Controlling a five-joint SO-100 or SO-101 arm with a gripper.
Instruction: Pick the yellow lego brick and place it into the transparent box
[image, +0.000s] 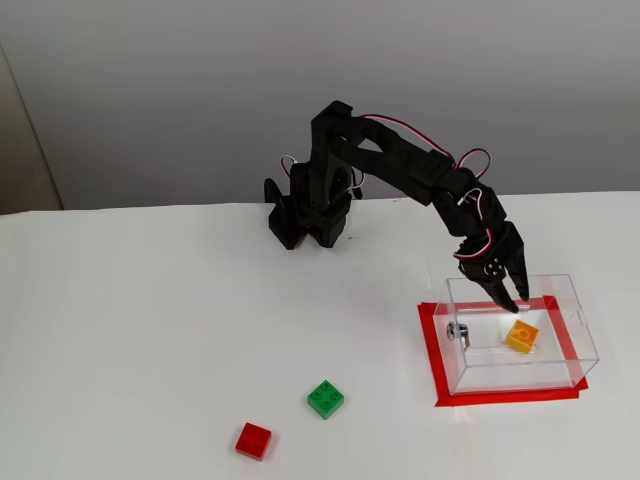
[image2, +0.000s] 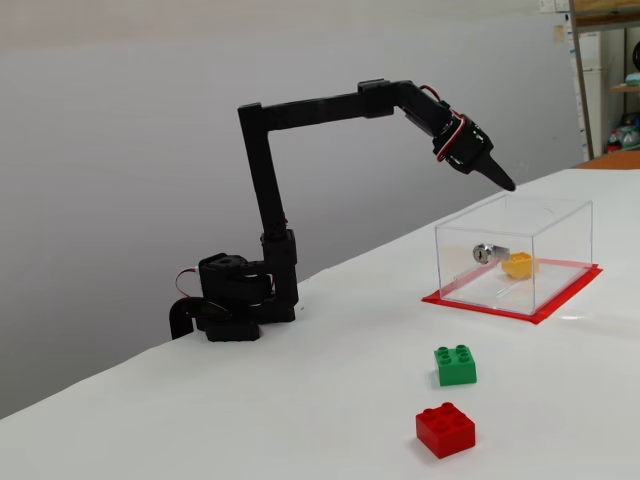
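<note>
yellow lego brick | inside transparent box (upside down) | jaws nearly together, empty | no legible writing

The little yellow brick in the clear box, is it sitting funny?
A bit: the small yellow lego brick lies upside down inside the clear plastic transparent box, not flat on its base. Nothing else looks odd.

Illumination is bright, even and diffuse in both fixed views. The white surface nears overexposure; shadows are faint. The transparent box shows mild glare. Focus is sharp, without edge distortion.
</note>
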